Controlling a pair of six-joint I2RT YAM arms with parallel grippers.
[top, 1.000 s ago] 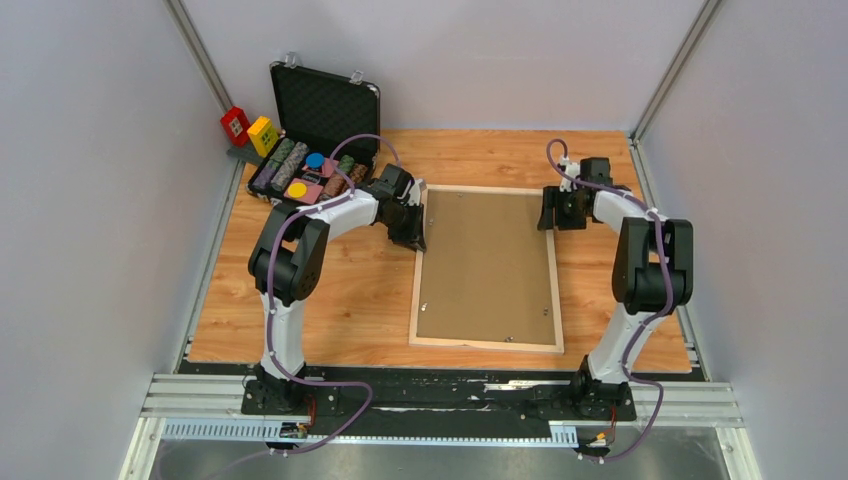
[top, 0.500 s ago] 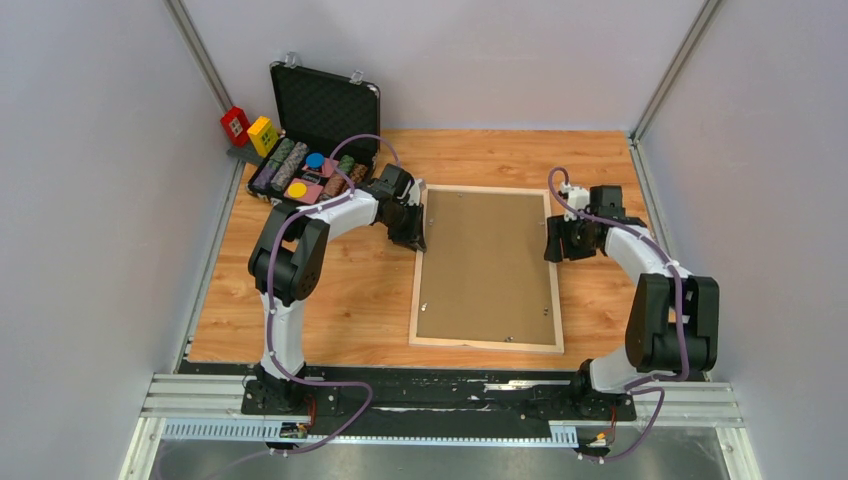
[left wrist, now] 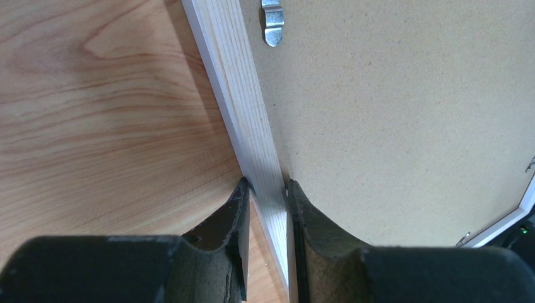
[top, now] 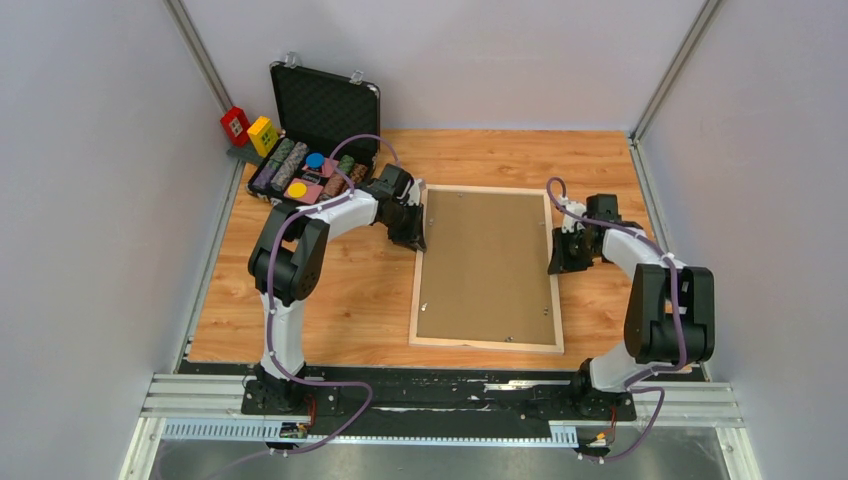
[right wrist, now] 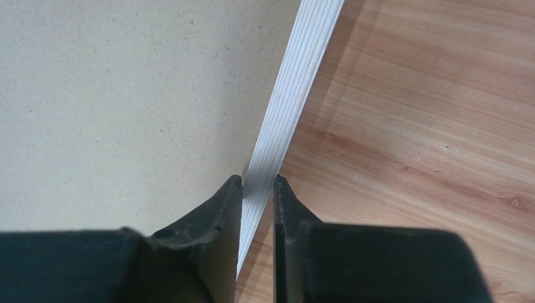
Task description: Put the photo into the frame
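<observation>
One wooden table (top: 330, 300) fills the overhead view, with grey walls around it and two white and black arms rising from the bottom edge. Just right of centre lies the frame (top: 486, 345), a large pale wood rectangle flat on the table, its long sides running from top to bottom of the picture. It is face down. A plain brown backing board (top: 487, 265) fills it from rail to rail.

At the upper left, on the far corner of the table, an open black case (top: 325, 105) stands with its lid up, and its tray holds rows of coloured discs (top: 300, 175). The left arm's elbow passes just in front of it.

The left gripper (top: 415, 240) sits on the frame's left rail, near the top of that side. In its wrist view the two dark fingers (left wrist: 233, 214) straddle the pale rail and press against both faces, closed on it. The right gripper (top: 556, 262) meets the right rail about halfway down. Its wrist view shows its fingers closed on that rail, one on the board side, one on the table side.

A red block (top: 235, 124) and a yellow block (top: 262, 133) sit left of the case. A small metal hanger clip (left wrist: 272, 22) lies on the board at the top of the left wrist view.
</observation>
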